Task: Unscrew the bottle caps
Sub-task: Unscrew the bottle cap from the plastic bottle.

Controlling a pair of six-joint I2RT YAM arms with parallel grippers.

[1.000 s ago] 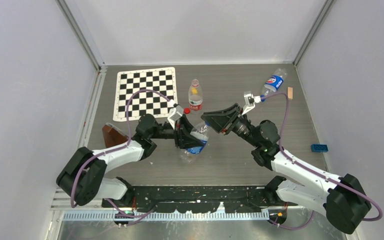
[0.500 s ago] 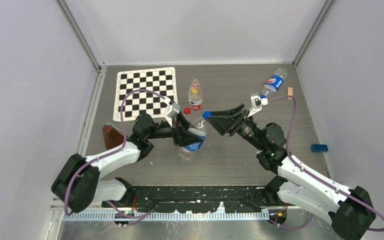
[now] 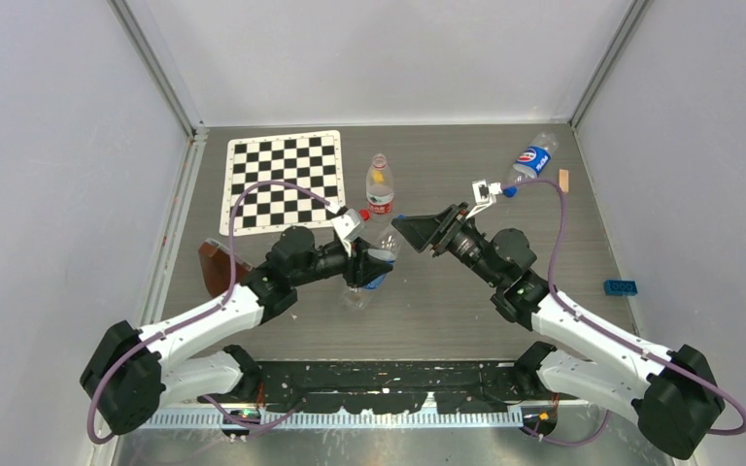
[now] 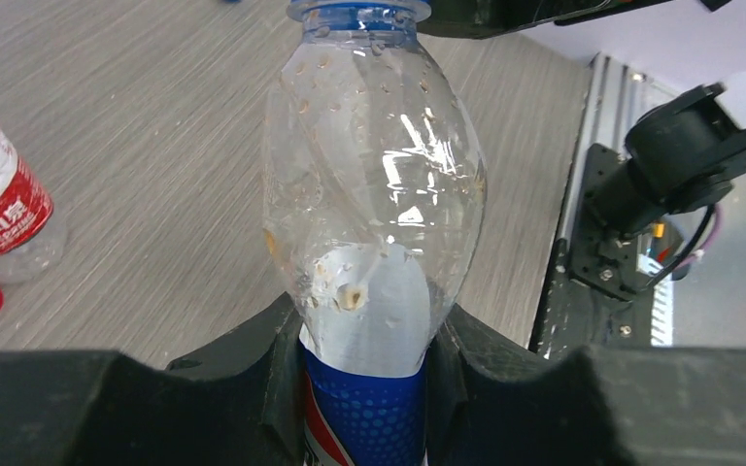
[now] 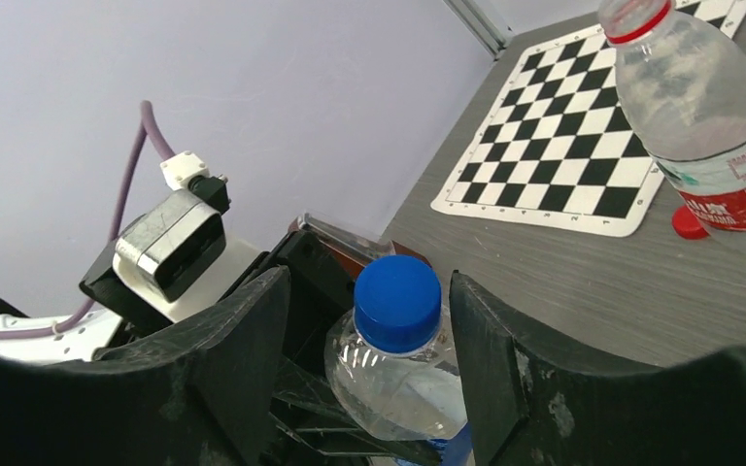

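My left gripper [image 3: 367, 266] is shut on the blue-label bottle [image 3: 379, 260], clamped at the label [image 4: 369, 408], and holds it off the table. The bottle's blue cap [image 5: 396, 301] is on the neck. My right gripper [image 5: 371, 309] is open; its jaws stand on either side of that cap with a gap on each side, as the top view [image 3: 406, 229] also shows. The red-label bottle [image 3: 380, 184] has no cap, and the red cap [image 3: 362, 215] lies on the table beside it. A second blue-label bottle [image 3: 533, 159] lies at the far right.
A checkerboard mat [image 3: 280, 181] lies at the back left. A brown block [image 3: 218, 262] sits by my left arm. A blue brick [image 3: 620, 286] lies at the right wall and a small tan piece [image 3: 564, 180] near the far bottle.
My left gripper has lowered the bottle slightly and pointed its neck toward the right arm. My right gripper has opened so its jaws now straddle the blue cap.
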